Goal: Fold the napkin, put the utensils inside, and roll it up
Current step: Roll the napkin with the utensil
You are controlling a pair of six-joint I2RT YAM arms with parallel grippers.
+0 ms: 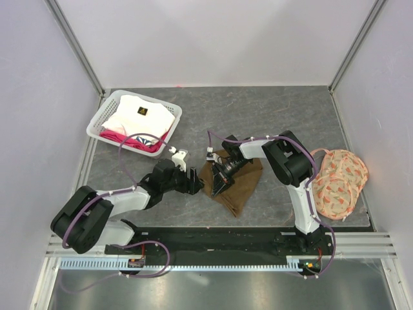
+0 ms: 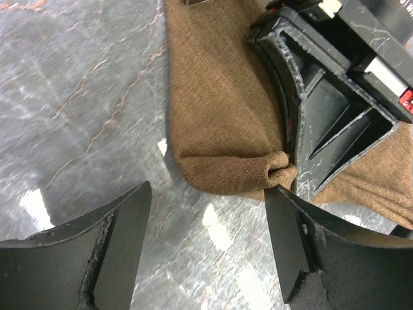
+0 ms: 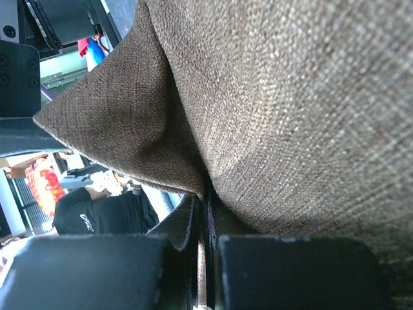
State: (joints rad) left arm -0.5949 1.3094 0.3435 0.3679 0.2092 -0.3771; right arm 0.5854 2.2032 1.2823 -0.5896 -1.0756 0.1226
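The right gripper (image 3: 206, 223) has its jaws pressed fully together on a pinch of the napkin (image 1: 240, 183). In its own wrist view the olive-brown cloth rises out of the closed jaws and fills over half the picture, with one pointed fold hanging off to one side. The left gripper (image 2: 208, 190) faces it from the other side with its jaws spread wide and nothing between them. A soft rolled edge of the napkin lies on the grey table (image 1: 290, 110) just beyond the open gap. It lies closer to the finger on the right of the left wrist view, and the pictures do not settle whether that fingertip touches the cloth. The tips of the right gripper meet the napkin at this same bunched corner, directly ahead of the left jaws. The rest of the cloth spreads flat away behind them. From above, the two grippers stand tip to tip at the napkin's near-left edge. Well behind the left jaws sits a white basket (image 1: 103, 119) holding a white cloth (image 1: 129, 119), and a peach floral fabric piece (image 1: 337, 181) lies well beyond the right arm.
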